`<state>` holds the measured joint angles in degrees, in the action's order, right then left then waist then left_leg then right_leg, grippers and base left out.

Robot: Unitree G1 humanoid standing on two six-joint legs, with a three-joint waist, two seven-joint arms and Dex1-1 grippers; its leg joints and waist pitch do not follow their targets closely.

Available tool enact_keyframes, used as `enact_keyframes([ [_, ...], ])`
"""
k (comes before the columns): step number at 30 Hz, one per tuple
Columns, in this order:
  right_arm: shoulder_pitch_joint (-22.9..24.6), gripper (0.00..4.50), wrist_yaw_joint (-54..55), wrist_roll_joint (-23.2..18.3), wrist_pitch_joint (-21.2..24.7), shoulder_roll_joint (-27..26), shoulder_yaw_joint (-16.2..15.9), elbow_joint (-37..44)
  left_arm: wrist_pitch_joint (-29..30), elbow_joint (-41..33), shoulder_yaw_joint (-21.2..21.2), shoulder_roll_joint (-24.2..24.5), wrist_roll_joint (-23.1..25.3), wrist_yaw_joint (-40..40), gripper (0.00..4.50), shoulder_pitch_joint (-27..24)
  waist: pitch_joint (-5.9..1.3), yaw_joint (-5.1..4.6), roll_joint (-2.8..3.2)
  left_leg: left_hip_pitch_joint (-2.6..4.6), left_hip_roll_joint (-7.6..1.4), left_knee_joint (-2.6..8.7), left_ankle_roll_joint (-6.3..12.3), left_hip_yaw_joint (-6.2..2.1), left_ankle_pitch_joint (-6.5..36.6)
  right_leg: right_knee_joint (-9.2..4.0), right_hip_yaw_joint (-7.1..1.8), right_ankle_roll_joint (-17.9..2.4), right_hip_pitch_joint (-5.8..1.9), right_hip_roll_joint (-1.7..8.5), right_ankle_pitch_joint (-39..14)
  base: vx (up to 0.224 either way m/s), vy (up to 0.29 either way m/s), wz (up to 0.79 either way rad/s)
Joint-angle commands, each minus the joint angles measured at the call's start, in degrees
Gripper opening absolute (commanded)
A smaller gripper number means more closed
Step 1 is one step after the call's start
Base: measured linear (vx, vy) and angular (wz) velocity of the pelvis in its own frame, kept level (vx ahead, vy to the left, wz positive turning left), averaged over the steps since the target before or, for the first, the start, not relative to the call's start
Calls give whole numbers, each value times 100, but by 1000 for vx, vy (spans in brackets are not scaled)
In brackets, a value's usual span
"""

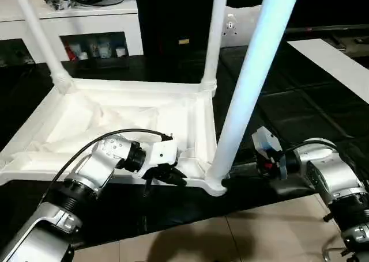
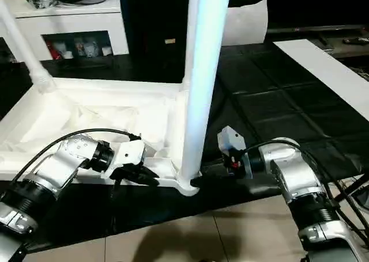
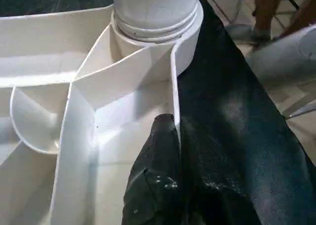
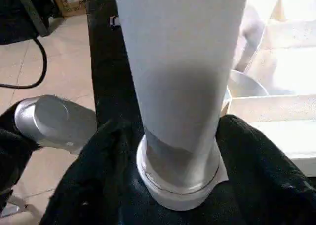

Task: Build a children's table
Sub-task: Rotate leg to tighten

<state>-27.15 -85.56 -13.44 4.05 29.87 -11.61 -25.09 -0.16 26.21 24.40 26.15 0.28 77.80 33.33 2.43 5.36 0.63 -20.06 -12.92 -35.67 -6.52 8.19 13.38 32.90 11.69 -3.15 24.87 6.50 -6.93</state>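
Note:
The white table top (image 1: 86, 129) lies upside down on a black cloth, ribbed underside facing up. Three white legs stand in its corner sockets: back left (image 1: 40, 37), back right (image 1: 213, 37) and the near right leg (image 1: 248, 95). My left gripper (image 1: 167, 174) is shut on the top's front rim (image 3: 174, 86), just left of the near right socket, with one finger (image 3: 160, 175) inside the rim. My right gripper (image 2: 212, 178) is shut on the base of the near right leg (image 4: 177, 62), with a black finger (image 4: 98, 185) on each side of it.
The black cloth (image 1: 288, 101) covers the work surface, and tiled floor (image 1: 230, 239) lies in front of it. White cabinets (image 1: 69, 20) stand at the back left. A flat white panel (image 1: 334, 60) lies at the right. A person's legs (image 3: 266, 7) stand nearby.

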Motion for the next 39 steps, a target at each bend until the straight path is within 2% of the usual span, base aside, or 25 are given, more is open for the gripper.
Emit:
enact_keyframes([
  [1,-47,265,-182,-43,-69,-27,-46,3,-142,-26,122,-7,101,152,0,130,-432,-17,-77,-80,-6,387,509,116,437,-433,-333,-63,-501,208,-2449,0,0,0],
  [2,-46,241,-184,-44,-68,-29,-47,3,-142,-26,122,-7,100,153,0,130,-433,-21,-86,-87,-6,385,507,117,441,-432,-334,-59,-504,205,-2441,0,0,0],
  [5,-15,229,-259,-62,4,-33,-70,20,-144,-7,110,-2,105,197,0,137,-430,-18,-78,-87,-3,386,499,119,440,-435,-333,-64,-509,203,-2430,0,0,0],
  [7,26,198,-290,-96,16,-33,-66,53,-130,5,106,-15,99,209,0,142,-426,-18,-80,-87,1,386,497,120,469,-443,-326,-38,-510,197,-2476,0,0,0],
  [12,66,186,-345,-157,13,-35,-85,70,-127,23,121,-11,69,222,0,150,-426,-16,-75,-87,4,387,488,118,475,-445,-325,-38,-512,197,-2470,0,0,0],
  [13,75,185,-350,-156,6,-39,-84,78,-126,28,123,-7,65,229,0,153,-427,-11,-49,-86,0,389,492,113,458,-437,-327,-61,-511,197,-2424,0,0,0],
  [17,102,184,-274,-95,94,-43,-102,118,-112,22,112,-1,68,262,0,140,-426,-17,-64,-89,3,387,492,116,461,-439,-323,-67,-516,191,-2416,0,0,0],
  [19,71,184,-105,-39,247,-69,-99,106,-108,34,109,-6,69,265,0,144,-425,-17,-61,-83,7,386,480,117,481,-449,-319,-56,-515,189,-2448,0,0,0],
  [22,13,184,10,-202,905,-120,-61,154,-103,37,106,-13,73,255,0,139,-420,-23,-60,-79,7,388,462,117,522,-465,-310,-41,-519,180,-2500,0,0,0],
  [23,18,240,15,-277,1046,-135,-40,197,-97,31,106,-14,72,254,0,134,-420,-22,-60,-78,10,387,456,118,539,-469,-306,-26,-517,183,-2527,0,0,0],
  [26,87,257,-28,-288,1131,-99,-98,342,-85,18,110,-18,70,259,0,123,-413,-46,-61,-84,24,382,427,121,604,-493,-287,58,-513,173,-2656,0,0,0],
  [29,172,285,27,-90,790,-74,-166,389,-86,25,114,-16,71,273,0,128,-418,-33,-51,-67,21,382,404,124,606,-503,-292,83,-494,184,-2675,0,0,0],
  [34,197,285,180,-10,551,-133,-116,370,-116,49,125,-12,91,266,0,136,-418,-33,-50,-81,9,395,413,112,570,-474,-305,3,-509,193,-2529,0,0,0],
  [39,196,285,177,8,502,-134,-136,406,-130,54,128,-4,103,258,0,134,-414,-40,-53,-74,26,386,405,117,659,-510,-281,113,-507,186,-2712,0,0,0],
])
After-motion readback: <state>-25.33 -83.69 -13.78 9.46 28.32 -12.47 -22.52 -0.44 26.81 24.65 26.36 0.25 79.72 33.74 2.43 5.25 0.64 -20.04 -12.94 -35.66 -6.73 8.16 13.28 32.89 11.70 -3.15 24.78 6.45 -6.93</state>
